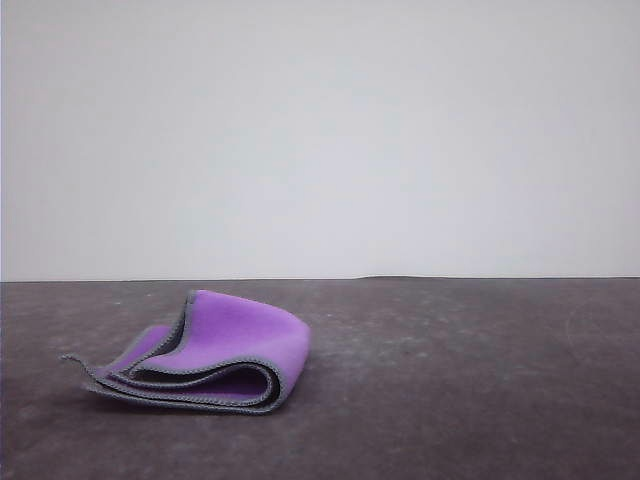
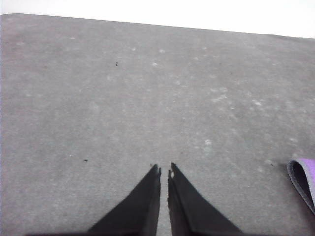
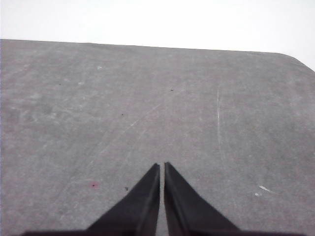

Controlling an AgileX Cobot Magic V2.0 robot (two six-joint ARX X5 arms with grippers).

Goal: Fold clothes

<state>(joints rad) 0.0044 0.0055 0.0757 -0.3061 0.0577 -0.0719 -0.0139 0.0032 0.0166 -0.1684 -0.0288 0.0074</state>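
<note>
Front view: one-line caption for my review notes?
Folded purple-and-grey cloth lying left of centre on dark table.

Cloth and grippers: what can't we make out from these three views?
- Cloth, front view: the low camera angle and its own outer layers hide the inner folds and underside, so the layer count is unclear.
- Cloth, left wrist view: cut off by the picture's edge; one corner visible.
- Left gripper and right gripper: fingertips nearly touching over bare table; bases cut off.
</note>
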